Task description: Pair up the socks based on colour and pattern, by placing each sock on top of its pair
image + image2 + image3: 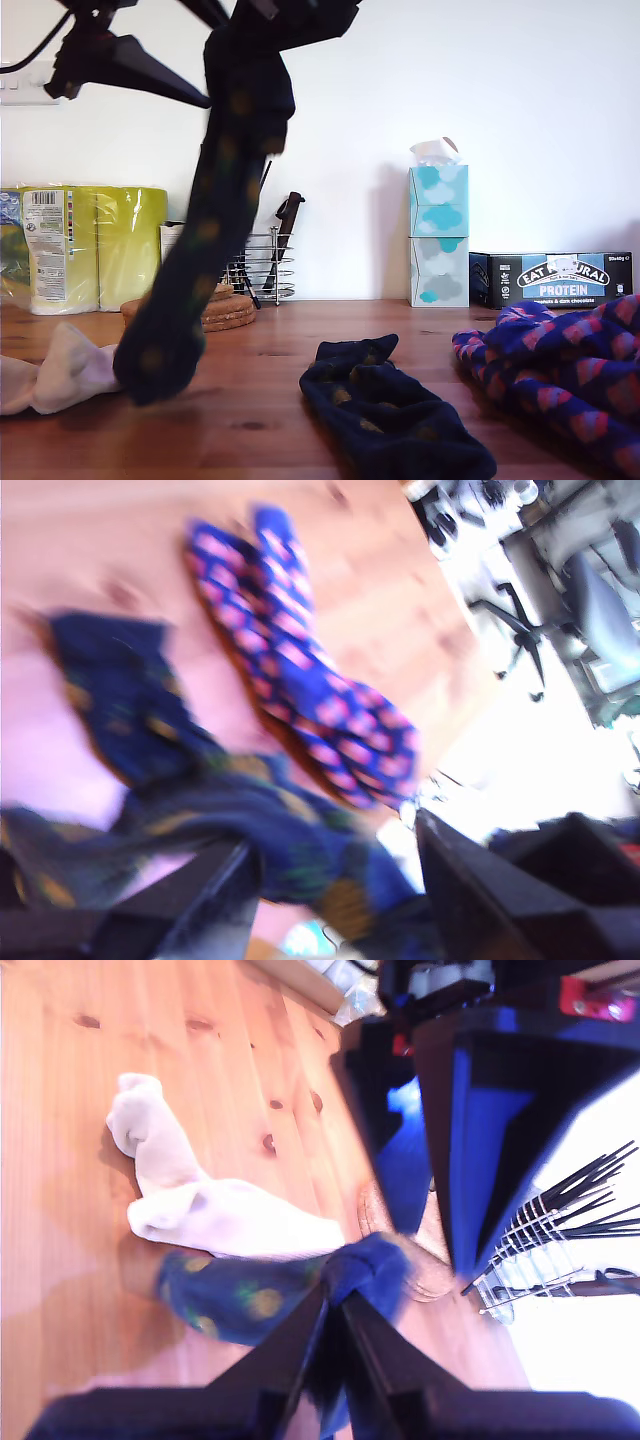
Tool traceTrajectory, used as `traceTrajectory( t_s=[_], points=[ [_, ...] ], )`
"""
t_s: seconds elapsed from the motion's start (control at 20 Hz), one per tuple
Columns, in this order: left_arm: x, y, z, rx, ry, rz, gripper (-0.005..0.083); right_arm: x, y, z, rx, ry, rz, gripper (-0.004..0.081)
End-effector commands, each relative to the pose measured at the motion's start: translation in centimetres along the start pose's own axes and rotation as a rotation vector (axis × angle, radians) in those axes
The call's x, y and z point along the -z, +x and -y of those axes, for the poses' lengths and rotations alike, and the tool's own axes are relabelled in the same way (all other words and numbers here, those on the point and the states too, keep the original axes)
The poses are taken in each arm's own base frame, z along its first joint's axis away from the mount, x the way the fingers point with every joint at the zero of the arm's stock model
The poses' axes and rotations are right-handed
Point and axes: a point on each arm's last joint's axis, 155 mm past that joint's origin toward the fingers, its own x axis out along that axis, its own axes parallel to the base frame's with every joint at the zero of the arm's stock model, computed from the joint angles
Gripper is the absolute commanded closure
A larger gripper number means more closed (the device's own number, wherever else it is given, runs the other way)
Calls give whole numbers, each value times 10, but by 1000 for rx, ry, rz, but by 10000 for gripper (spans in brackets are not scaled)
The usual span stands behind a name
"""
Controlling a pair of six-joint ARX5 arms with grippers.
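Clutter along the back of the wooden table

A pack of yellow-wrapped paper rolls (pixel 95 245) stands at the exterior view's left against the white wall. Just beside it toward the middle lies a stack of round cork coasters (pixel 230 308), with a wire utensil rack (pixel 262 265) holding dark-handled tools behind them. Further toward the exterior view's right stand two stacked tissue boxes (pixel 438 236) printed with clouds, and next to them a dark protein bar box (pixel 560 277). The wooden table (pixel 265 420) shows knots.
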Motion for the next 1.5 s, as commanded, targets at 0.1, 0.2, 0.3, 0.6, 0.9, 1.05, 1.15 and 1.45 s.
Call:
traceTrajectory(
  t_s=[0.1, 0.2, 0.3, 0.6, 0.9, 1.05, 1.15, 1.45],
  points=[
    [-7, -7, -22, -38, -2, 31, 792, 2, -2, 11, 35, 59, -7, 782],
    [-10, -10, -31, -71, 18, 44, 794, 2, -2, 24, 59, 126, -15, 782],
    [-7, -11, -45, -141, 61, 31, 794, 1, -3, 38, 71, 149, -34, 782],
    [28, -19, -71, -269, 153, -72, 795, 20, -7, 93, 112, 198, -94, 782],
    [47, -49, -67, -331, 291, 71, 795, 37, -4, 137, 165, 204, -129, 782],
    [64, -66, -50, -305, 348, 150, 794, 43, 7, 148, 162, 160, -140, 782],
    [70, -77, -38, -285, 360, 206, 794, 54, 19, 158, 171, 117, -171, 782],
    [80, -103, -13, -241, 398, 304, 794, 84, 42, 160, 140, 70, -266, 782]
  ],
)
